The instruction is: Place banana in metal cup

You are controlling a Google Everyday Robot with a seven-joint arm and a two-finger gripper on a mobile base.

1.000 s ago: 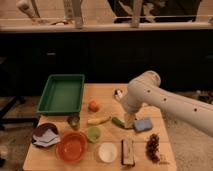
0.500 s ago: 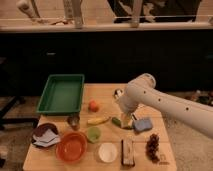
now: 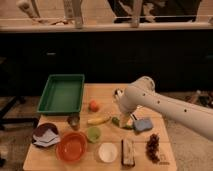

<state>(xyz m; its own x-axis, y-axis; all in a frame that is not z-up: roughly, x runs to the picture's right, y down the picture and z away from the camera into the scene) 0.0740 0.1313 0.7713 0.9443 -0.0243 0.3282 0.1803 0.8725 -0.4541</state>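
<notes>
Currently the tool (image 3: pixel 123 118) hangs low over the middle of the wooden counter (image 3: pixel 106 92), at the end of a white arm (image 3: pixel 165 106) that reaches in from the right edge of the scene. Its fingers are released and grasp nothing. It sits directly above the dark green vegetable (image 3: pixel 119 122), and whether the two touch cannot be told. The banana (image 3: pixel 98 120) lies flat on the counter just left of the tool, lengthwise from left to right and apart from the fingers. The metal cup (image 3: pixel 74 121) stands upright to the left of the banana, close to its left end, just in front of the near right corner of the green tray (image 3: pixel 62 93). The round orange fruit (image 3: pixel 93 105) rests on the far side of the banana, beside the tray. The light green cup (image 3: pixel 93 133) stands on the near side of the banana. Along the near edge, from left to right, are a dark and white item (image 3: pixel 45 135), the orange bowl (image 3: pixel 71 146), the white round bowl (image 3: pixel 107 152), a brown block (image 3: pixel 128 151) and a dark red cluster (image 3: pixel 152 145). A blue pad (image 3: pixel 143 124) lies just right of the tool, under the arm.
</notes>
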